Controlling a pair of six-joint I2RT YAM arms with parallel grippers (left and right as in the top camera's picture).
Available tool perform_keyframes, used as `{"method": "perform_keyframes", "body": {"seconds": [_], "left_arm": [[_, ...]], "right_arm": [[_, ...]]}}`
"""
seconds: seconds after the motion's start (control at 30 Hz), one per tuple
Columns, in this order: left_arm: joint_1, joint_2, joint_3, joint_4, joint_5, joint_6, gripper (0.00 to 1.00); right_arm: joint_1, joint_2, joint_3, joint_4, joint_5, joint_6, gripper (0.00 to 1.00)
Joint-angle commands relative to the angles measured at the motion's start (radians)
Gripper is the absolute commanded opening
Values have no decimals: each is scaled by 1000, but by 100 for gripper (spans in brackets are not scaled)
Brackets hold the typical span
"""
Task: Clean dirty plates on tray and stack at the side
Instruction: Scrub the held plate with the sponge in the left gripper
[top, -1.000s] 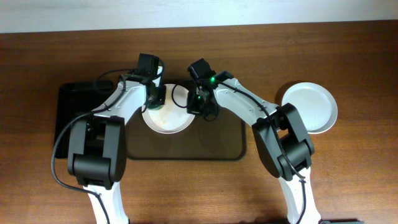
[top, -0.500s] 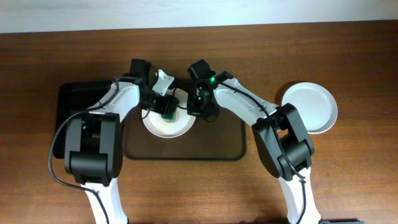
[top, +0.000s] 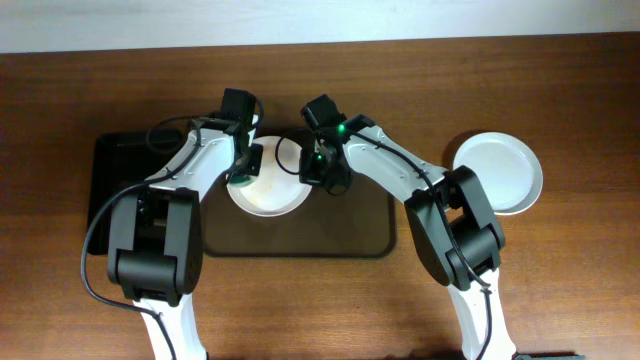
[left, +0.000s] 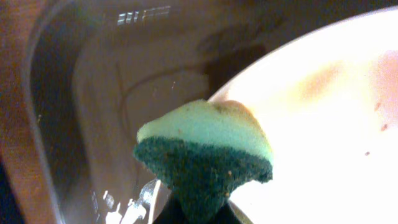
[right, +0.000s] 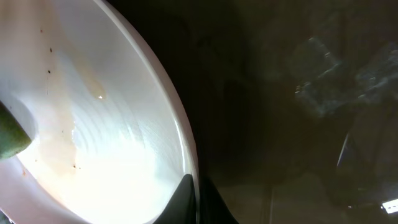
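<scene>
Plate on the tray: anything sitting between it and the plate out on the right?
Nothing visible. Between the dirty plate and the side plate lie only the low rim of the tray and tabletop; the right arm overhangs that stretch.

Most likely a robotics laboratory bench. A left arm (top: 155, 235) and a right arm (top: 455, 230), white and black with exposed cables, stand at one edge of a plain brown wooden table (top: 560, 290) against a pale wall (top: 320, 20). Staged kitchenware: a dark-brown tray (top: 300, 245), a plate (top: 270, 200) on it, a second plate (top: 500, 170) off it, and a sponge (left: 205, 149).
</scene>
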Motion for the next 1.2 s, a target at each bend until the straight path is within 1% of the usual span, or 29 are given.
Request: {"method": "perform_keyframes", "body": {"seconds": [0.0,0.03,0.1,0.13,0.17,0.2,0.33,0.37,0.4,0.43,0.5,0.6,0.67,0.7,0.73,0.77,0.9,0.97,1.03,1.1,1.17], "left_arm": [[44,110,-72,-114,47,99,0],[44,110,-72,-127,170,170,0],[44,110,-72,-132,359,258,0],[44,110,-72,-130,478,332,1],[44,110,-72,-127,535,370,0],[44,110,-72,-117,560,389,0],[44,110,-72,-31,552,388,0],[44,110,-72,5,528,358,1],[44,110,-72,45,480,303,1],[44,110,-72,111,377,214,0],[44,110,-72,177,265,146,1],[44,110,-72,235,137,107,1],[44,110,-72,219,84,107,0],[44,110,-72,177,37,99,0],[44,110,-72,141,3,66,1],[44,110,-72,96,-6,47,1],[44,110,-72,-66,11,48,1],[44,110,-72,-140,79,71,0],[44,110,-72,-197,190,122,1],[44,110,-72,-230,343,211,1],[44,110,-71,-232,418,229,0]], "right_arm": [[-3,26,-8,-36,53,-11,4],[-3,26,-8,-36,54,-11,4],[-3,26,-8,-35,54,-11,4],[-3,26,-8,-35,53,-11,4],[-3,26,-8,-35,53,-11,4],[-3,26,-8,-35,53,-11,4],[-3,26,-8,-34,53,-11,4],[-3,26,-8,-34,53,-11,4],[-3,26,-8,-34,53,-11,4],[-3,26,-8,-35,53,-11,4],[-3,26,-8,-35,53,-11,4],[-3,26,-8,-34,53,-11,4],[-3,26,-8,-34,53,-11,4],[-3,26,-8,-34,53,-11,4],[-3,26,-8,-34,53,-11,4],[-3,26,-8,-34,53,-11,4],[-3,26,-8,-34,53,-11,4],[-3,26,-8,-34,53,-11,4],[-3,26,-8,-34,53,-11,4],[-3,26,-8,-34,53,-11,4],[-3,26,-8,-37,53,-11,4]]}}
